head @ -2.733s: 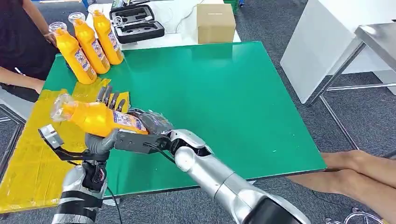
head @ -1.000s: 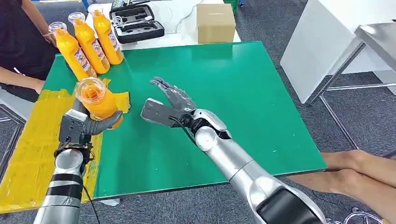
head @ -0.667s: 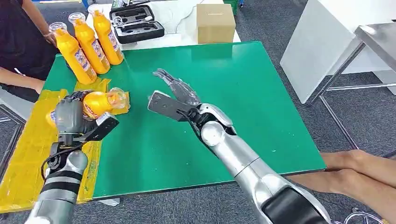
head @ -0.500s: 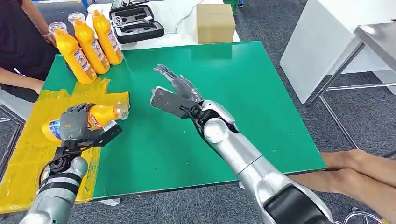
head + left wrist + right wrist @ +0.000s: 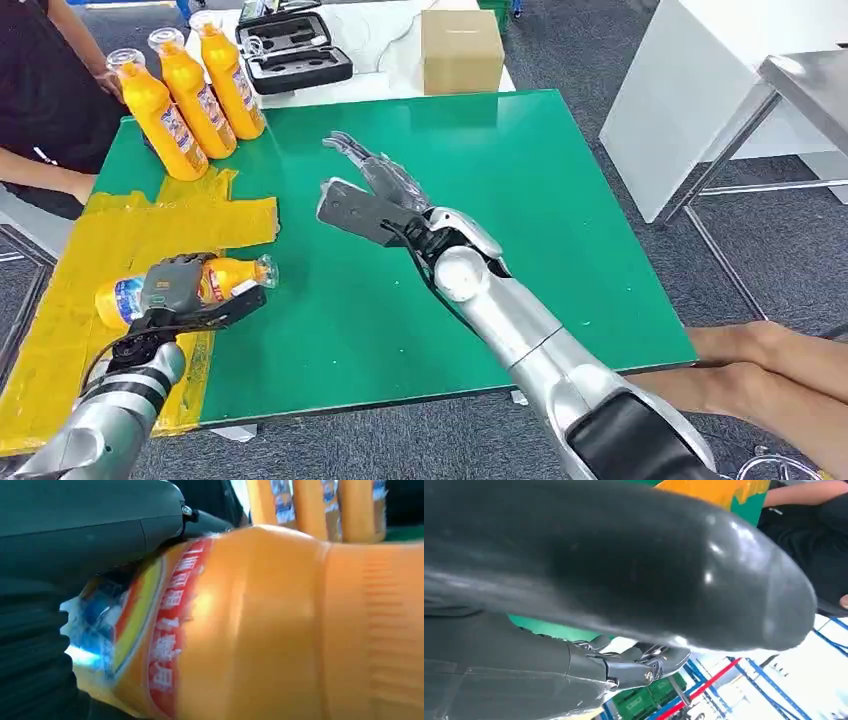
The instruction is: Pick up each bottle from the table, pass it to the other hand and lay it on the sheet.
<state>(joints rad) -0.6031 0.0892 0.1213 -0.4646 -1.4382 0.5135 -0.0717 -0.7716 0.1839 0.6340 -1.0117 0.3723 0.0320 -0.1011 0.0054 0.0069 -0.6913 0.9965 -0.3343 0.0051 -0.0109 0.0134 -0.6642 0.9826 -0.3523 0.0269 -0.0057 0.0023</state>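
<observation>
Since approx 3 s ago, my left hand (image 5: 172, 290) has dropped lower and nearer the front edge w/ the orange plastic bottle (image 5: 225, 278), which now lies on its side over the yellow sheet (image 5: 130, 225). Cap end points right, just past the sheet's right edge, over the green table top (image 5: 520, 200). Fingers wrap over the bottle's label section, thumb under it, so the grip is on. Can't tell if the bottle rests fully on the sheet or hangs just above it. Left wrist cam confirms: dark fingers (image 5: 90, 520) clamp the orange body (image 5: 280, 625) right at the red-and-blue label.

Far left, a person in dark clothing (image 5: 45, 90) sits by the table corner, forearm near the sheet's back edge. Just right of them, three upright orange bottles (image 5: 195, 85) stand in a tight row at the back-left corner of the table, beside the sheet's far end.

Centre: my right hand (image 5: 370, 195) hovers over bare green table, well apart from the held bottle, fingers spread and holding nothing, higher than before. Right wrist cam is mostly blurred dark thumb (image 5: 624, 560); nothing in the hand.

Behind the table: open black case (image 5: 290, 50) and brown cardboard box (image 5: 460, 45) on a white surface. Far right, white cabinet (image 5: 700, 90).
</observation>
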